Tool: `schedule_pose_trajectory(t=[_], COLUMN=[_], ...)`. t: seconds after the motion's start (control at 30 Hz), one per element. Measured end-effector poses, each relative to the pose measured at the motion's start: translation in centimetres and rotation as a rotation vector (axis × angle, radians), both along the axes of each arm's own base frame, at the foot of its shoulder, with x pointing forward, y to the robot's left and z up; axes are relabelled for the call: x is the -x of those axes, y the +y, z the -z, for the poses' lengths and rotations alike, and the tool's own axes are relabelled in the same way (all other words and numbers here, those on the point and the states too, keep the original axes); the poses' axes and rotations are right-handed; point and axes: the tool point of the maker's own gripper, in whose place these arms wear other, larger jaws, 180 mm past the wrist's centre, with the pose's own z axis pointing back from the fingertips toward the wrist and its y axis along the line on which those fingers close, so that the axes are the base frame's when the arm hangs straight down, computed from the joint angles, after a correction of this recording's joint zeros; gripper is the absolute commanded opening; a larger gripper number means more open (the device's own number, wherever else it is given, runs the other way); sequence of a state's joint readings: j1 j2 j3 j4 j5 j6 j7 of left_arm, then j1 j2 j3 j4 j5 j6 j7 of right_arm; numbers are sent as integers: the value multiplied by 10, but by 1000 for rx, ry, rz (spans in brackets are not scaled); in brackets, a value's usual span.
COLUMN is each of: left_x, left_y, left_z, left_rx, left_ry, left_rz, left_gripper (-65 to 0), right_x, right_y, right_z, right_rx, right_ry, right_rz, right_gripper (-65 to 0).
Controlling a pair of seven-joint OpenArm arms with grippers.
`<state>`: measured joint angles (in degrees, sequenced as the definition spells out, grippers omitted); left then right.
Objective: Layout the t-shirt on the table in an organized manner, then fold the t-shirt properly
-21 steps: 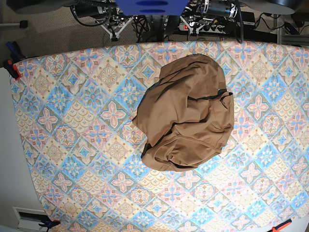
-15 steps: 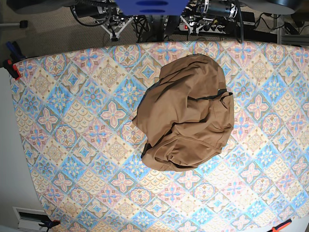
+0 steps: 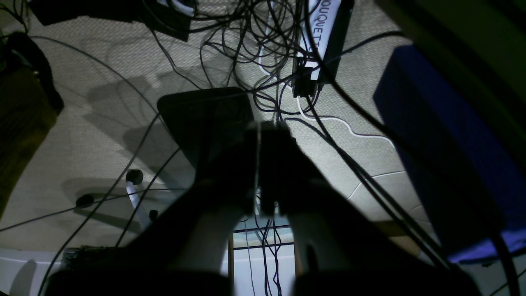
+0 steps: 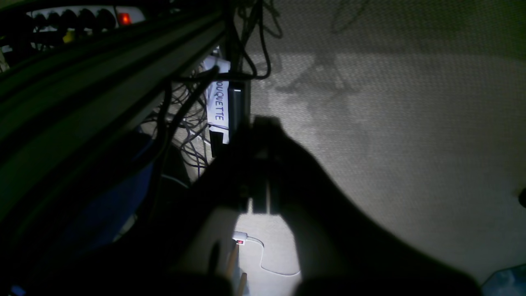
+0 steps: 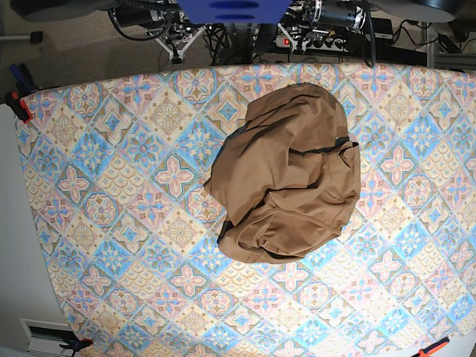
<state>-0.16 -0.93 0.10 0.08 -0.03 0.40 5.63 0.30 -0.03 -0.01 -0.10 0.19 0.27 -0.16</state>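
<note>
The tan-brown t-shirt lies crumpled in a rounded heap on the patterned table, a little right of the middle, with a dark collar edge showing on its right side. Neither gripper shows over the table in the base view. In the left wrist view my left gripper is a dark silhouette with its fingers pressed together, above the carpet and cables. In the right wrist view my right gripper is also dark, its fingers together, above the carpet. Both hold nothing.
Beyond the table's far edge are the arm bases, a blue mount and tangled cables with a power strip. Clamps grip the cloth at the left edge and at the bottom corners.
</note>
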Motion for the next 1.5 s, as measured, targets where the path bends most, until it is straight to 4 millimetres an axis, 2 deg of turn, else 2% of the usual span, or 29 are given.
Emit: schedule_pose_trajectory(t=[1.27, 1.5], left_x=[7, 9], left_y=[1, 6], left_z=[0, 0], left_rx=[2, 4], left_ry=[11, 10], left_rz=[13, 198], left_gripper=[-650, -650], right_x=[2, 2], right_y=[0, 0], right_z=[0, 0], right_rx=[0, 0], right_ry=[3, 2], right_rz=[6, 7], right_gripper=[-650, -650])
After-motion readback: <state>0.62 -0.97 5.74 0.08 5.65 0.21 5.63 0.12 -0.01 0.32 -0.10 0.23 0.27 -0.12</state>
